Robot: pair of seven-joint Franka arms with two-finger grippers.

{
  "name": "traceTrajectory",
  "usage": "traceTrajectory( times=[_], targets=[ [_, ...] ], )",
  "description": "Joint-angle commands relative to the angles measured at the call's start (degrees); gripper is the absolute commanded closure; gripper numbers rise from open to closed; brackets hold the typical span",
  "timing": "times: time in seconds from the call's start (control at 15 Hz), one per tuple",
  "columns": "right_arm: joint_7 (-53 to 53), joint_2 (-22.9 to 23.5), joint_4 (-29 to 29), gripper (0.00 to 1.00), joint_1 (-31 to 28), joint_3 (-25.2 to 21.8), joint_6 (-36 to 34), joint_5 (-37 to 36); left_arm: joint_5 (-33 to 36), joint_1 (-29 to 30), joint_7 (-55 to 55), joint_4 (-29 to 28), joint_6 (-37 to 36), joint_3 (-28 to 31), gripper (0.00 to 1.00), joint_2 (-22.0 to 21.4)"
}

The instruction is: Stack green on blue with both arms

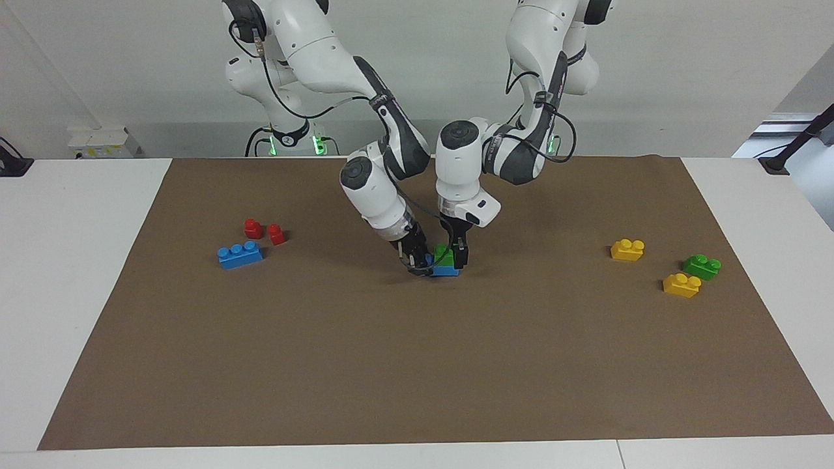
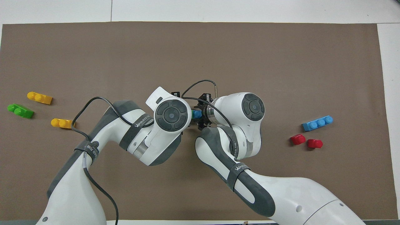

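Observation:
At the middle of the brown mat (image 1: 417,365), a green brick (image 1: 442,252) sits on top of a blue brick (image 1: 446,268). My left gripper (image 1: 451,258) comes straight down and is letting go of the green brick. My right gripper (image 1: 421,263) comes in tilted from the right arm's end and is letting go of the blue brick's end. In the overhead view only a bit of the blue brick (image 2: 197,114) and a sliver of the green brick (image 2: 191,110) show between the two wrists. The left gripper's fingers are hidden there.
A second blue brick (image 1: 240,254) and two red bricks (image 1: 253,228) lie toward the right arm's end. A second green brick (image 1: 702,266) and two yellow bricks (image 1: 627,249) (image 1: 681,284) lie toward the left arm's end.

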Motion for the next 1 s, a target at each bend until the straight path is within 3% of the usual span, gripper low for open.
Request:
traceTrajectory(
  times=[0.0,0.4,0.73,0.93],
  targets=[
    [-1.2,-0.26,-0.33,0.0,-0.75,-0.08,0.99,1.49,1.12,1.89,3.33,-0.34,-2.18,0.56,0.0,-3.4],
    [-2.86,-2.18,2.22,0.0,-8.29,-0.25,-8.49,1.23,1.03,8.57,16.67,0.71,-4.12,0.65,0.0,-5.61],
    [-27.43,-7.8,2.22,0.0,-18.48,-0.96,-22.27,-0.35,0.59,14.9,33.55,0.98,-4.47,0.56,0.0,-6.49],
    [-37.82,-11.23,4.49,0.0,-24.73,-0.87,-31.06,-7.18,-1.07,18.59,50.4,1.85,-7.62,0.56,0.0,-7.19]
  ],
)
